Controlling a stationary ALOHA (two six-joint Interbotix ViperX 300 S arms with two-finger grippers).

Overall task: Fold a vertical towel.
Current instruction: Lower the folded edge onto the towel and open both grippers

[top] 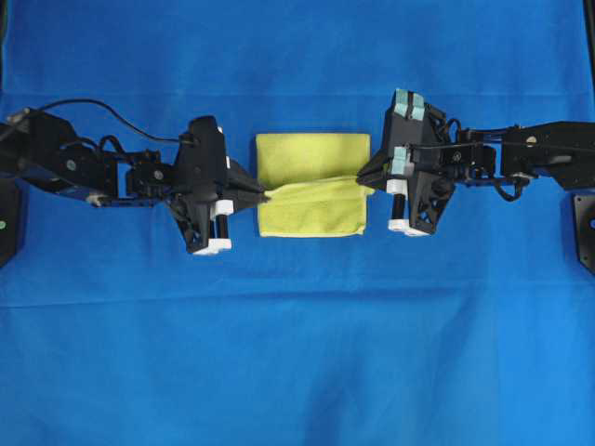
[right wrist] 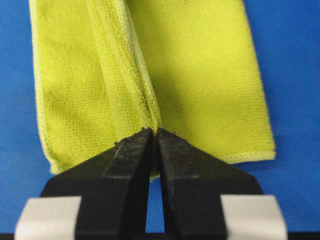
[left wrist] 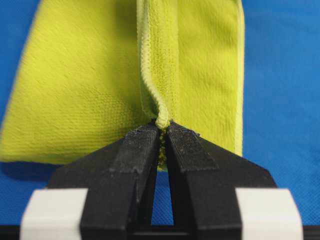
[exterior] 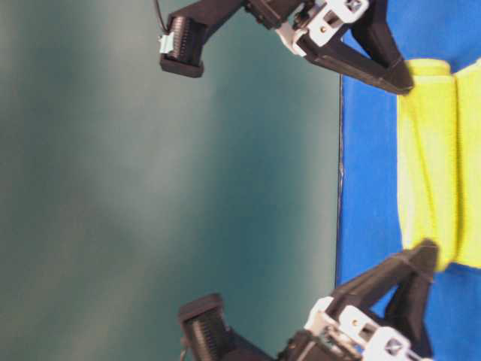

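Note:
The yellow-green towel [top: 312, 184] lies mid-table on the blue cloth, with a raised layer stretched across its middle. My left gripper [top: 267, 195] is shut on the towel's left edge; in the left wrist view the hem [left wrist: 161, 122] is pinched between the black fingertips [left wrist: 142, 142]. At the opposite side my right gripper [top: 364, 179] is shut on the towel's right edge, and its wrist view shows the folded hem [right wrist: 152, 122] caught between the tips. In the table-level view the towel [exterior: 432, 165] spans between the two grippers, slightly lifted along the held fold.
The blue cloth [top: 297, 353] covers the whole table. Both arms reach in from the left and right sides at the towel's height. Black mounts [top: 584, 228] sit at the table's side edges.

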